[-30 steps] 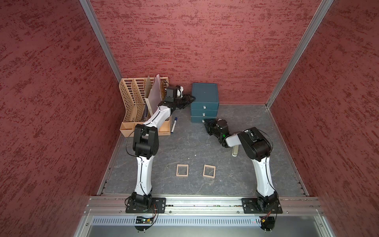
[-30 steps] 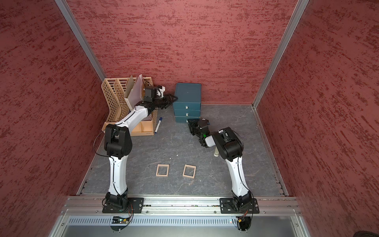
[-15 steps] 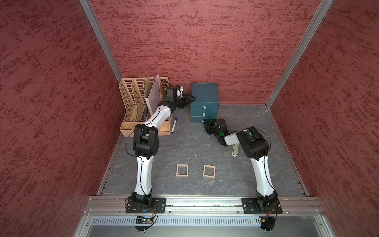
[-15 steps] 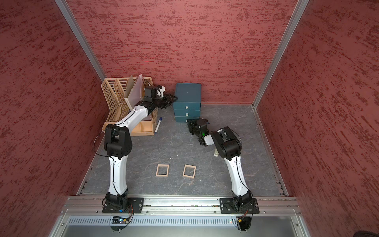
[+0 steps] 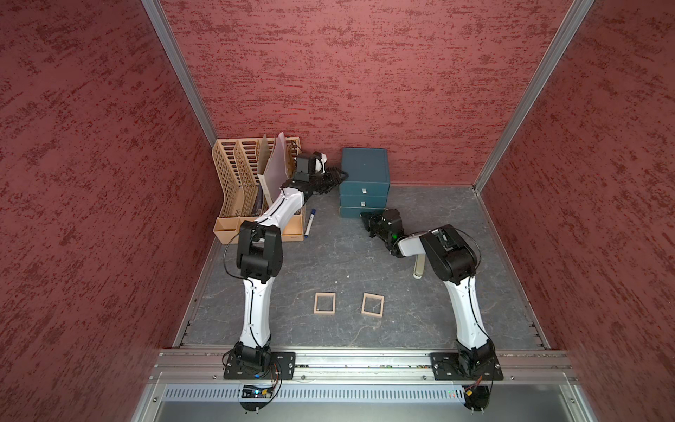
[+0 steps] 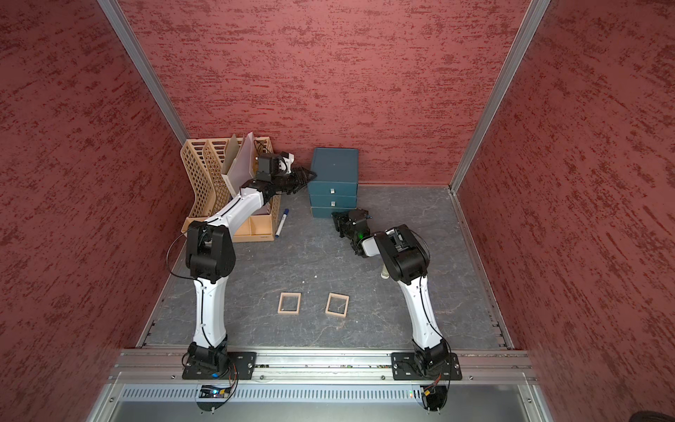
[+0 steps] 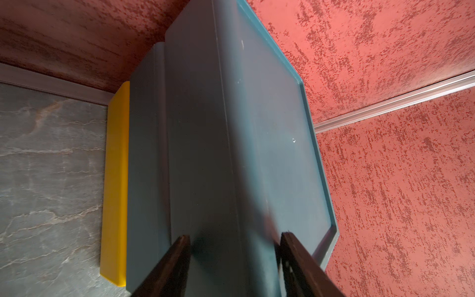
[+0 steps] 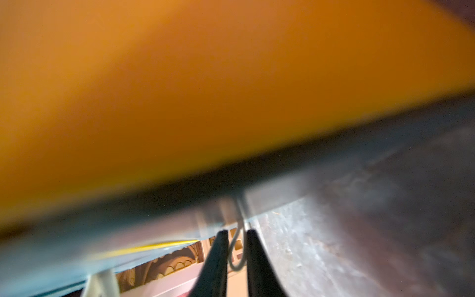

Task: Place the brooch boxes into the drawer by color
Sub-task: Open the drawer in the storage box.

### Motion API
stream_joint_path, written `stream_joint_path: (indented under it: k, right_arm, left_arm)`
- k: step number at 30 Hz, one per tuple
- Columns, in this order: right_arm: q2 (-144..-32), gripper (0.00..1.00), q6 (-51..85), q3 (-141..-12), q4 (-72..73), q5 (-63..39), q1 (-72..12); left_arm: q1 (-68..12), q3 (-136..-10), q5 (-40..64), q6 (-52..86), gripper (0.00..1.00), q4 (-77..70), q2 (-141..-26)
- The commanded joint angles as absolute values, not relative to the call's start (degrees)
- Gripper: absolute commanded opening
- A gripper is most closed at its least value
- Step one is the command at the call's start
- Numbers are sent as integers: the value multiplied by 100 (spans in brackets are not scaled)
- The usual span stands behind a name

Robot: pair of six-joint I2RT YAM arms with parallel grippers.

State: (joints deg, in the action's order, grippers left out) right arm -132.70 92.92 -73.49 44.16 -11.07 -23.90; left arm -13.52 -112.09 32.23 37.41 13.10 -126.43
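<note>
The drawer (image 5: 365, 166) (image 6: 334, 168) is a dark teal chest of three against the back wall, all three fronts flush in both top views. My left gripper (image 5: 342, 175) (image 7: 235, 235) is open, its fingertips against the chest's upper left corner (image 7: 205, 128). My right gripper (image 5: 365, 217) (image 6: 335, 216) (image 8: 235, 231) sits low at the bottom drawer's front, shut on its thin silver pull (image 8: 237, 257). Two pinkish-beige brooch boxes (image 5: 324, 303) (image 5: 372, 304) lie flat side by side on the floor near the front, far from both grippers.
A tan slotted file rack (image 5: 255, 182) with sheets stands left of the chest, my left arm stretched over it. A blue-capped marker pen (image 5: 309, 223) lies beside it. A beige bar (image 5: 419, 266) lies under my right arm. A yellow strip (image 7: 115, 180) runs along the chest's foot.
My right gripper has edged closer to the bottom drawer and closed on its pull. The left arm and the two boxes have not moved.
</note>
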Motion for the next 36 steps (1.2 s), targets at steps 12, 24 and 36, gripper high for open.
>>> stream_joint_path:
  k: [12, 24, 36]
  right_arm:
    - [-12715, 0, 9378, -6793, 4421, -804, -2647]
    - [-11853, 0, 9495, -5582, 4470, -624, -3002]
    - [-11275, 0, 9515, -4865, 4359, -556, -3224]
  left_arm:
    - [-1415, -11288, 3164, 3577, 59, 1730, -12629]
    - [-1406, -11304, 3165, 3564, 59, 1769, -12681]
    - [-1406, -11399, 3170, 3542, 59, 1840, -12694]
